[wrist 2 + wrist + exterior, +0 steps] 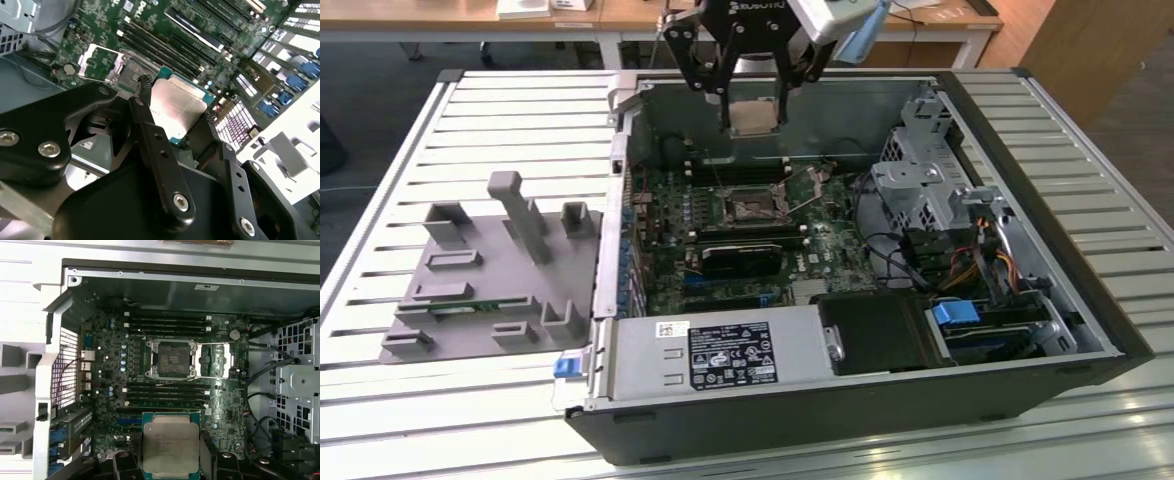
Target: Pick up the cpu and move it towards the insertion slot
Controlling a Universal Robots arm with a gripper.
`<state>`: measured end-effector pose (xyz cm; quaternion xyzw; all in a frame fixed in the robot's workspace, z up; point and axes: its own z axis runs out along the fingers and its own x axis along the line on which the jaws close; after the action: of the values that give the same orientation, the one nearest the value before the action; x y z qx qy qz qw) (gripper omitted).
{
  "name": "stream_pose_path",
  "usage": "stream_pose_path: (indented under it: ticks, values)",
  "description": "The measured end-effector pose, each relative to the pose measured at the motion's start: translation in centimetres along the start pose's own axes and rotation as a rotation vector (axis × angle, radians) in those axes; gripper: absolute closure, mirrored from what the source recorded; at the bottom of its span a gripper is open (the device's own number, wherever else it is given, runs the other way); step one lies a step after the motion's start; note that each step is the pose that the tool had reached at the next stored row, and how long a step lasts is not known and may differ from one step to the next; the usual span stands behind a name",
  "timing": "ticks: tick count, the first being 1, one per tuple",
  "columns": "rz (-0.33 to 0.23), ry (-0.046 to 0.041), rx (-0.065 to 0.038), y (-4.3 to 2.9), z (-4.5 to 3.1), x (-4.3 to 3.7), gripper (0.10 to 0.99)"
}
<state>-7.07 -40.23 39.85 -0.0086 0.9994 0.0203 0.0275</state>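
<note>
In the exterior view my gripper (755,124) hangs over the far side of the open computer case, shut on the cpu (754,114), a small square chip with a pale top. In both wrist views the cpu (170,442) (179,102) sits flat between the black fingers (150,130), silver lid showing. The insertion slot (750,205) (172,358) is a square socket with a metal frame and dark centre on the green motherboard. It lies lower than the chip and nearer the case's middle, with its load plate (216,360) folded open beside it.
A grey tray (494,270) of plastic blocks lies on the slatted table at the exterior view's left. Inside the case are a black rectangular module (744,255), long memory slots (167,392), a metal drive cage (934,190) with cables, and a power supply (707,350) at the near edge.
</note>
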Motion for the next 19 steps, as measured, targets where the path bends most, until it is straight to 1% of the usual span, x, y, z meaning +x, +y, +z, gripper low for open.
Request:
stream_pose_path:
  ticks: [6, 9, 13, 19]
  values:
    - [0.0, 0.0011, 0.0, -0.02, 0.09, -1.53, 0.545]
    - [0.0, 0.0016, 0.0, 0.07, 0.17, -2.07, 0.545]
    - [0.0, 0.0019, 0.0, 0.66, 0.37, -2.53, 0.545]
    - [0.0, 0.0023, 0.0, 1.81, 0.77, -2.9, 0.545]
